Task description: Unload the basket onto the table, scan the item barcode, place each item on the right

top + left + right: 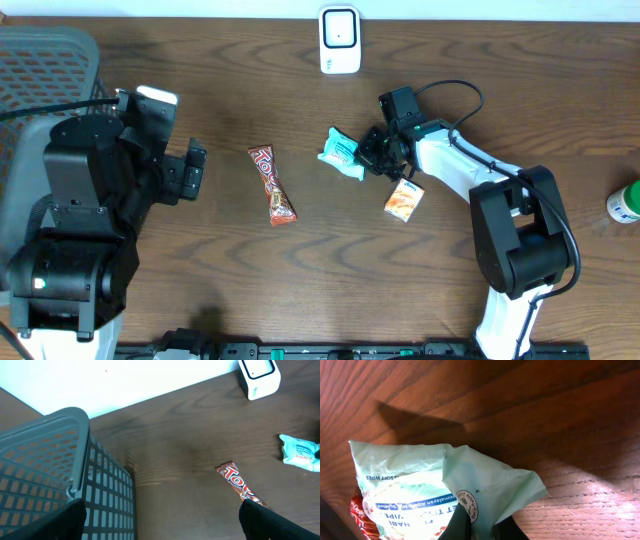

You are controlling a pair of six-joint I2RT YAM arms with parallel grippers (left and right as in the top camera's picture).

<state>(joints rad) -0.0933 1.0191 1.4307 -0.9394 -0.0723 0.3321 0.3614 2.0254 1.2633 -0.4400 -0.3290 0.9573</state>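
Wipes pack (445, 490) sits in front of the scanner (340, 40), well apart, with its edge pinched tight by the right gripper (374, 154). Left gripper (192, 170) gapes wide, holding nothing. Carrying and scanning are not done yet.

I see a mint-green soft wipes packet (341, 153), crumpled, blue label showing, lying near the desk's middle, one end pinched in my right gripper (374, 156), a white barcode scanner (340, 40) upright at the far edge, well apart.
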